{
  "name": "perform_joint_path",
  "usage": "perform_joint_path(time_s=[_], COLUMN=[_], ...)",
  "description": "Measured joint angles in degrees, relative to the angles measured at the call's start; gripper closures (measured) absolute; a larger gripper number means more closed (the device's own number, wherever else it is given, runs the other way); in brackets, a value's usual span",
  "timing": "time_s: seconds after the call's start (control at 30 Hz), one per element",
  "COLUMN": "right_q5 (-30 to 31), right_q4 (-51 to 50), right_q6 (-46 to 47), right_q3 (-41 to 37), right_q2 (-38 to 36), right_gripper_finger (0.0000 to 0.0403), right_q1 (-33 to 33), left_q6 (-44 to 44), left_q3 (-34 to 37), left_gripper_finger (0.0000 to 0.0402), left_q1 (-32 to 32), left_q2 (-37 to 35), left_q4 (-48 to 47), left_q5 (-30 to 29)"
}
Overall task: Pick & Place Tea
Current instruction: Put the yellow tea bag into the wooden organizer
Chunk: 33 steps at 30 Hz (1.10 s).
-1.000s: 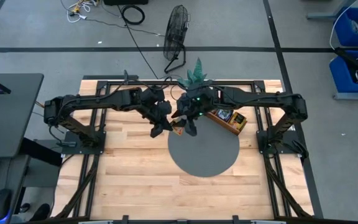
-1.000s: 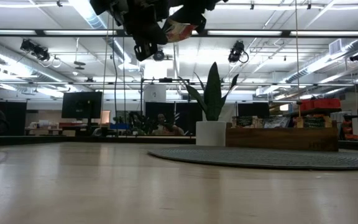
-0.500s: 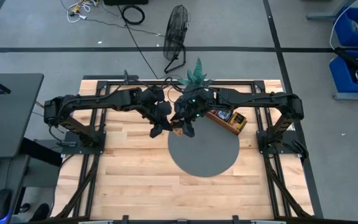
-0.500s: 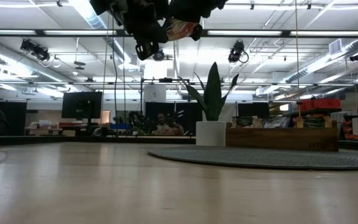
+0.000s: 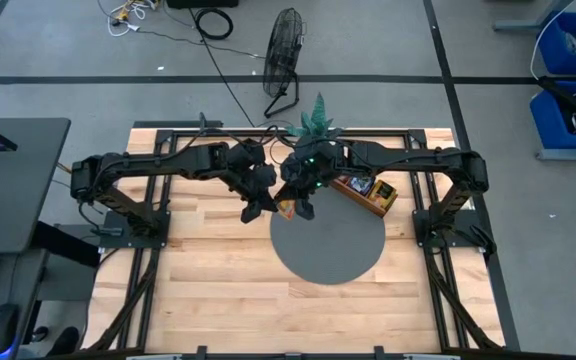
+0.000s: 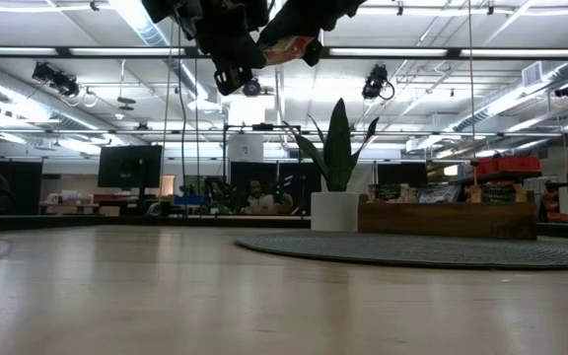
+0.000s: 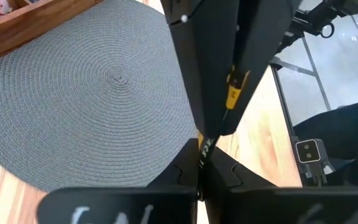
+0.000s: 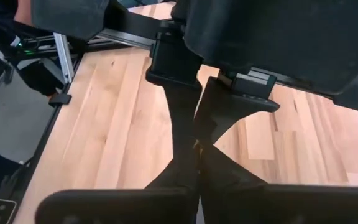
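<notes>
gripping one orange-yellow tea sachet (image 6: pixel 286 45) between them, left claw (image 5: pixel 265 203) and right claw (image 5: pixel 299 205) both clamped narrow, high over the table (image 5: pixel 208 260), above the grey mat's (image 5: pixel 330 250) far left edge

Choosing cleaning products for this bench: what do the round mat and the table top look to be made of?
The round mat looks like woven or coiled grey cord, matte: concentric spiral ribs show. The table top looks like butcher-block wood, pale with a light sheen: joined planks with visible grain.

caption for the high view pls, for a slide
Both claws, left and right, shut on one tea sachet above the round grey mat.
</notes>
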<state>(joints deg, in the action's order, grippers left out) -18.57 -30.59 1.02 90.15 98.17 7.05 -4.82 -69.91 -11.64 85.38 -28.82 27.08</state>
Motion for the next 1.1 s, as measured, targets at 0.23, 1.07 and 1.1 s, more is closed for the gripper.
perform_joint_path(time_s=[0.23, 1.07, 1.1], right_q5=[3.7, 56.1, 58.4], right_q4=[-1.5, 21.3, 21.8], right_q6=[-0.4, 25.3, 27.8], right_q3=[0.0, -58.6, -60.8], right_q2=[-0.9, -50.5, -51.5], right_gripper_finger=[0.0401, 0.0403, 0.0403], right_q1=[0.1, -8.2, -9.6], left_q6=[-0.5, -2.1, -2.3], left_q3=[0.0, 0.0, 0.0], left_gripper_finger=[0.0348, 0.0289, 0.0289], left_q1=[0.0, -1.3, -1.4], left_q2=[0.0, -3.9, -3.9], left_q4=[-0.4, -4.3, -4.1], left_q5=[0.0, -9.3, -9.3])
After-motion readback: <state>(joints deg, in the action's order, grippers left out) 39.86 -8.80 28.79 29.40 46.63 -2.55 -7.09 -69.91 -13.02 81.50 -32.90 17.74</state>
